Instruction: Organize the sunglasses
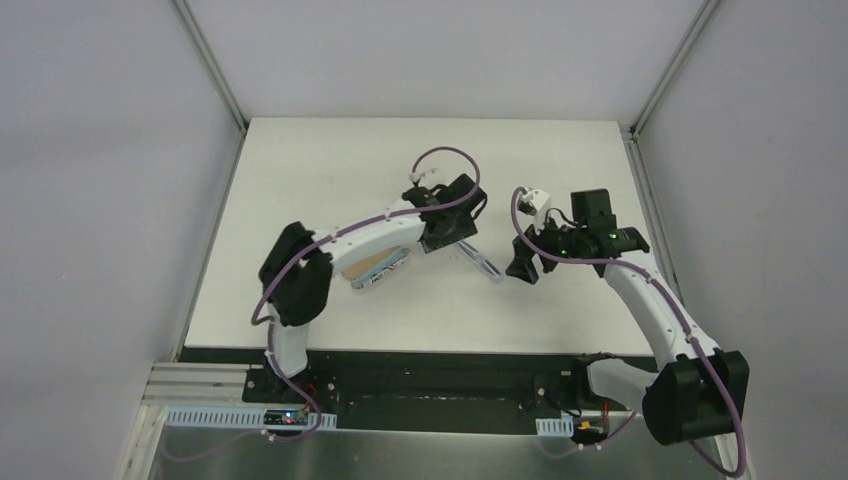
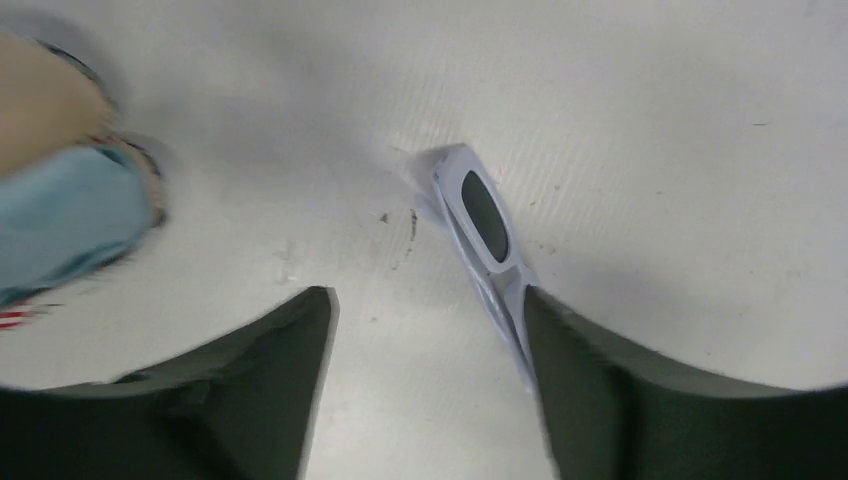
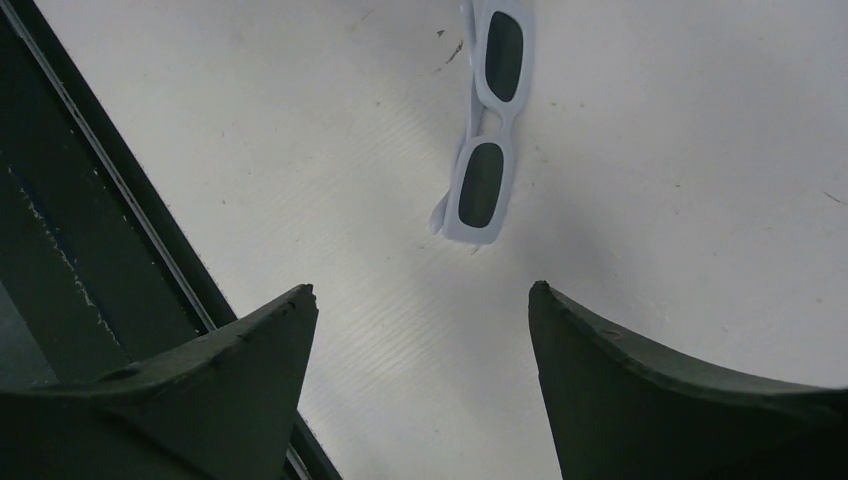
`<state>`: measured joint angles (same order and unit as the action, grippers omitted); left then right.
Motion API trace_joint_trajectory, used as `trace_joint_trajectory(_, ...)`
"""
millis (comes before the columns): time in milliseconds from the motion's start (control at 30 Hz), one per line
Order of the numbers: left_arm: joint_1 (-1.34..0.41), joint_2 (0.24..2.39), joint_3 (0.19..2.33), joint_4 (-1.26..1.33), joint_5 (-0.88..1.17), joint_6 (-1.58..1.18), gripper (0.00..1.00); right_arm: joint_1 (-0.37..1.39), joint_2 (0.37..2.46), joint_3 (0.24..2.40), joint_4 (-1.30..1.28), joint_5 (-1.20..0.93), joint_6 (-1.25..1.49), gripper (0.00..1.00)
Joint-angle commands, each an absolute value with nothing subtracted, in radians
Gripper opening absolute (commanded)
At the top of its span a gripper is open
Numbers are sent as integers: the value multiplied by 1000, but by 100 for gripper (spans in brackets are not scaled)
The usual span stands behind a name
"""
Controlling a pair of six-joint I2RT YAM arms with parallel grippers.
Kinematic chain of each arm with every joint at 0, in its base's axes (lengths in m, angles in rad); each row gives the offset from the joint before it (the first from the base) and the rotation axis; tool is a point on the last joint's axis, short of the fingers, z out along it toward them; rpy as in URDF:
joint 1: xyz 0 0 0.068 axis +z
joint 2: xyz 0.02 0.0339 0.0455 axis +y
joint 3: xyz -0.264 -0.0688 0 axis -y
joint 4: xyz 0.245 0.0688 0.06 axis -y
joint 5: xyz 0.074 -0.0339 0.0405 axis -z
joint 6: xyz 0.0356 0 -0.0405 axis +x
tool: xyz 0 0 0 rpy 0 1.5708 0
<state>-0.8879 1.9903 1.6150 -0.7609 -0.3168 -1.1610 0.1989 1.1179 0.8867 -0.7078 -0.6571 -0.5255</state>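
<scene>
- Thin white plastic sunglasses (image 1: pixel 483 262), dark rectangular lenses: flat on white table (image 1: pixel 300 180).
- Left hand (image 2: pixel 428 300): spread wide, grips nothing, one finger (image 2: pixel 600 385) beside frame.
- Right hand (image 3: pixel 420 290): spread, empty, near frame's other end.

Diffuse light is falling from overhead, and the white table (image 1: pixel 300 180) is reading bright and even in the top view, without glare. Soft shadows are pooling beneath both arms. In the left wrist view the blue cloth (image 2: pixel 60 215) and the case (image 2: pixel 35 100) at the left edge are blurring out of focus, while the sunglasses (image 2: pixel 487 215) are showing sharper and casting a faint shadow leftward. The fingers (image 3: pixel 230 400) of the right gripper (image 3: pixel 420 288) and those of the left gripper (image 2: pixel 428 292) are rendering as dark, nearly featureless masses. The table edge is running straight in the right wrist view.
</scene>
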Motion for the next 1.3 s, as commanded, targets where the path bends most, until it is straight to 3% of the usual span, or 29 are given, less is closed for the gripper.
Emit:
trace_joint_trajectory(0, -874, 1669, 1556, -722, -573, -1034, 91, 210, 1186, 922, -643, -632, -503, 78)
trace_joint_trajectory(33, -870, 1614, 1509, -711, -601, -1040, 98, 210, 1214, 932, -627, -631, -488, 77)
trace_joint_trajectory(100, -844, 1500, 1378, -578, -561, -974, 99, 211, 1281, 954, -606, -652, -461, 74)
trace_joint_trajectory(300, -795, 1206, 1025, -240, -347, -732, 86, 240, 1507, 1048, -643, -716, -449, 67)
trace_joint_trajectory(500, -795, 1156, 1018, -242, -129, -579, 81, 259, 1609, 1084, -643, -685, -448, 66)
trace_joint_trajectory(733, -795, 1196, 1027, -279, -27, -563, 76, 292, 1687, 1084, -610, -621, -450, 61)
trace_joint_trajectory(1033, -794, 1210, 1030, -284, -48, -581, 75, 391, 1696, 1043, -562, -490, -457, 52)
trace_joint_trajectory(1267, -791, 1170, 999, -291, -131, -599, 76, 548, 1553, 915, -467, -241, -461, 52)
